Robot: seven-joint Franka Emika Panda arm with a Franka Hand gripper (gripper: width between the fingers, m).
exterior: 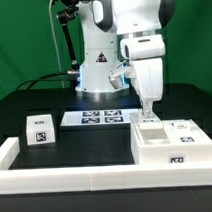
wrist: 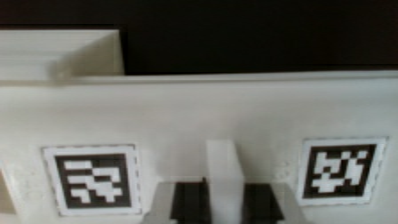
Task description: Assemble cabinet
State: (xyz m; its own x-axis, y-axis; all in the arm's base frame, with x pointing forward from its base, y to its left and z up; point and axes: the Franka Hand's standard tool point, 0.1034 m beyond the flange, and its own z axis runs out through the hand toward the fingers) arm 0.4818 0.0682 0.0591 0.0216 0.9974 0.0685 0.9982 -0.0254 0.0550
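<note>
The cabinet box (exterior: 172, 148) is large and white and stands at the exterior view's right, with tags on its front and top. My gripper (exterior: 147, 113) reaches straight down onto its far left edge. In the wrist view a white cabinet panel (wrist: 214, 115) with two tags fills the lower two thirds of the picture. A narrow white ridge (wrist: 222, 160) on it runs between my dark fingers (wrist: 192, 203). My gripper (wrist: 226, 197) looks shut on that ridge. A small white tagged block (exterior: 38, 130) lies apart at the exterior view's left.
The marker board (exterior: 100, 117) lies flat in front of the robot base (exterior: 95, 79). Long plain white border rails run along the front (exterior: 87, 178) and the left (exterior: 6, 151) of the black table.
</note>
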